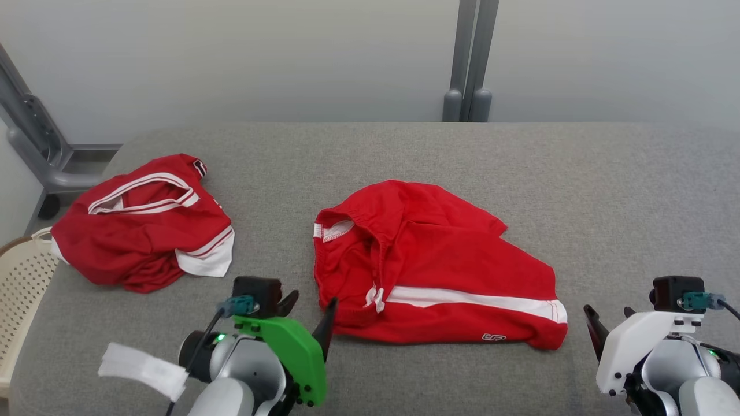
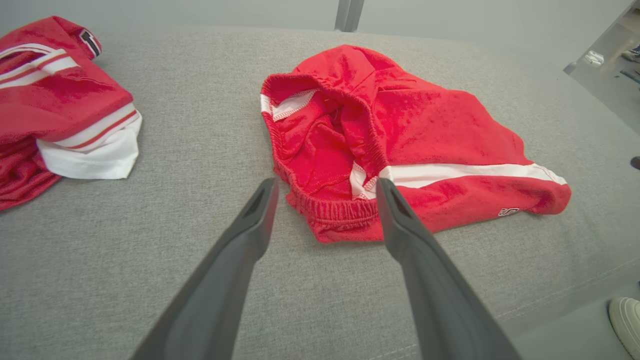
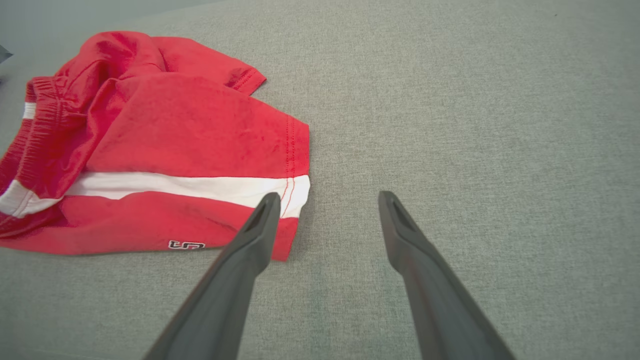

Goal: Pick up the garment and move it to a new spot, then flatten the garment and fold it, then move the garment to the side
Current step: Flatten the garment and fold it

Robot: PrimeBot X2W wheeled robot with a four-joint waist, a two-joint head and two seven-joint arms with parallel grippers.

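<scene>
Crumpled red knit shorts (image 1: pixel 439 260) with a white side stripe, at the middle of the grey fabric-covered table (image 1: pixel 578 173) and toward its near edge. Long axis across the table: elastic waistband at the left end, leg hem at the right. Left gripper (image 1: pixel 314 299) over the table's near edge, jaws spread and empty, tips just short of the waistband corner, the nearer of the two. Right gripper (image 1: pixel 607 312) likewise spread and empty, just past the hem toward the table's right end. Probably calls for a short forward reach, one gripper per end.
</scene>
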